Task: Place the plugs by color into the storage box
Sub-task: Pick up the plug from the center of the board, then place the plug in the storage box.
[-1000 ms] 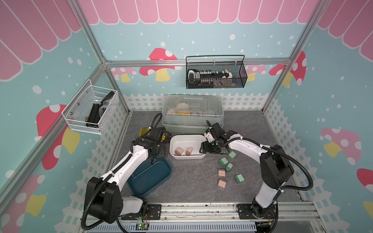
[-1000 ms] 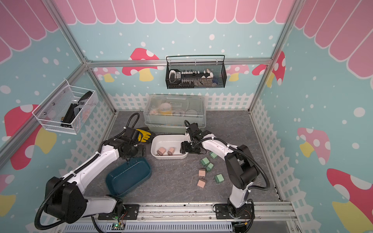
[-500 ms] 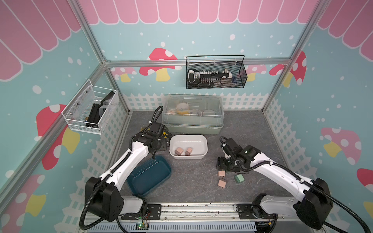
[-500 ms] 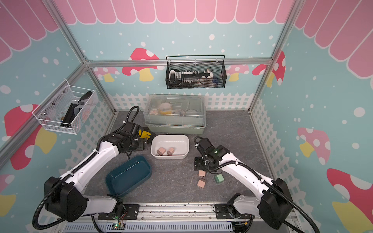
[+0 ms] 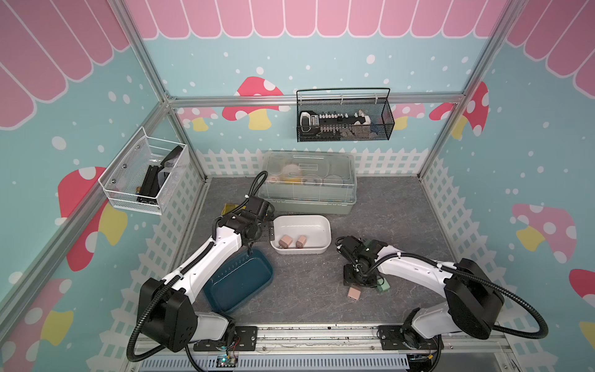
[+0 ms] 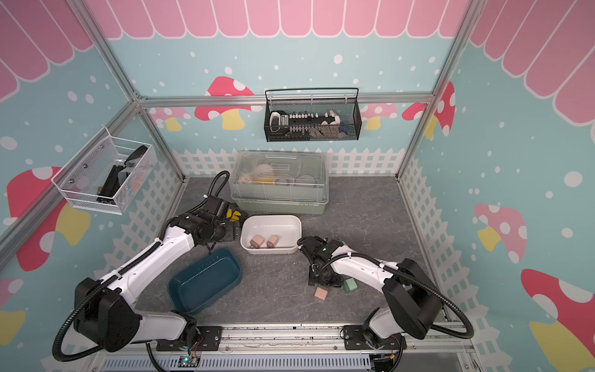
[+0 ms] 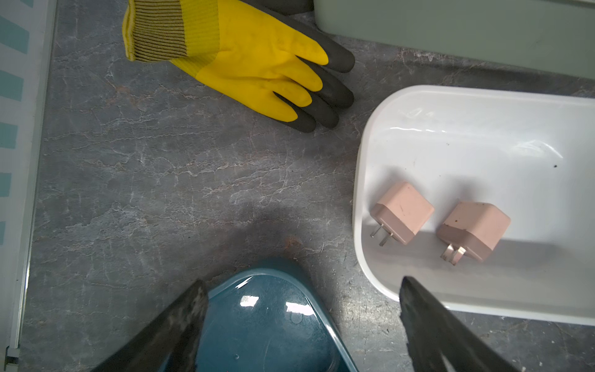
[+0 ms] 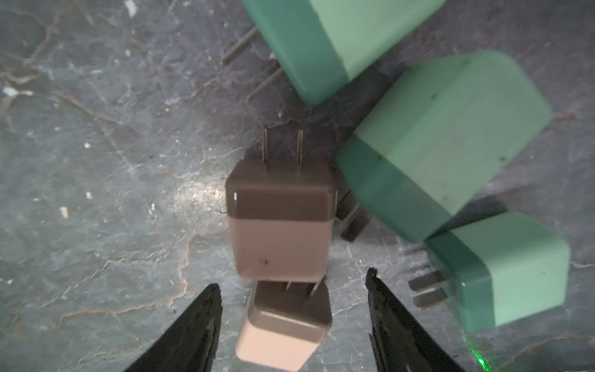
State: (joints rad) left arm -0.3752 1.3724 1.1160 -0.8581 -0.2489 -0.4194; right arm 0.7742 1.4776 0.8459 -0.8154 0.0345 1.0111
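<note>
Mia: Two pink plugs [image 7: 402,212] sit in the white tub [image 5: 309,225]; the teal tub [image 5: 238,283], at about eight o'clock from it, has none.

Ben: Where are the rest?

Mia: At about five o'clock from the white tub; the right gripper [image 8: 294,283] hangs over them, fingers [image 8: 193,331] apart, with one loose pink plug [image 8: 283,325] in the gap; I see no touch.

Ben: What could go wrong?

Mia: I think the other pink plug [image 8: 278,222] sits right against it, over its prongs; a squeeze may pinch both, or flick one away; three green plugs [image 8: 444,145] are just beside, so a finger may bump them; the smooth cube may also twist and drop.

Ben: And the left gripper [image 7: 302,281]?

Mia: Wide open, holding nothing, over the teal tub's rim; it seems out of the way.
</note>
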